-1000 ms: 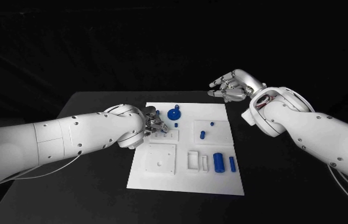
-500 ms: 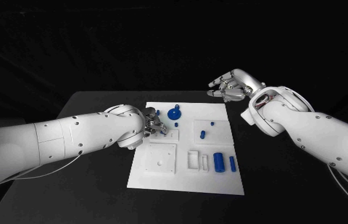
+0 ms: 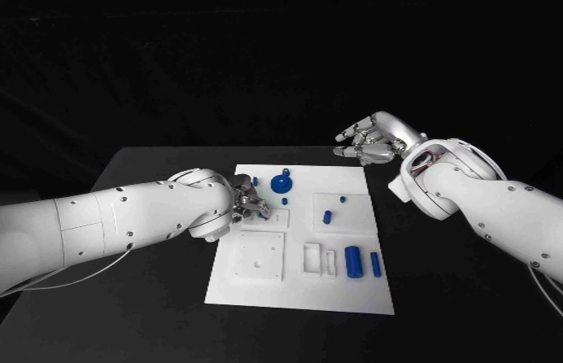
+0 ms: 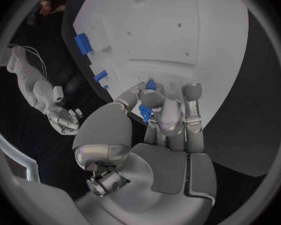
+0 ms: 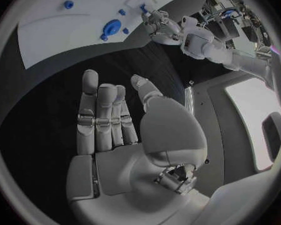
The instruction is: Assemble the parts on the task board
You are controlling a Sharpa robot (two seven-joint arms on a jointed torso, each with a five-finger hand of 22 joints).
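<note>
Little has changed over the last second: the left arm has eased slightly toward the task board's left edge, and the right arm has drawn a touch nearer the board's far right corner; the loose parts lie where they lay.

The bench [image 3: 141, 298] carries the white task board [image 3: 294, 286] at its middle. The left arm reaches in across the bench's left side, its forearm lying low, and the left robot hand [image 3: 249, 201] sits over the board's left edge, about halfway along it. In the left wrist view its fingers [image 4: 168, 116] are curled down and drawn together on a small blue part [image 4: 145, 112], held above the board surface.

The right arm comes in from the bench's right side with the elbow raised; the right robot hand [image 3: 371, 145] hangs above the bench just beyond the board's far right corner, touching nothing. The right wrist view shows its palm, fingers [image 5: 103, 116] side by side and thumb apart, with nothing in them.

On the board, a round blue knob [image 3: 281, 185] lies near the far edge. Two blue cylinders [image 3: 353, 261] lie side by side close to the right edge, toward the near end. A small blue peg [image 3: 327, 216] sits around the board's middle.
</note>
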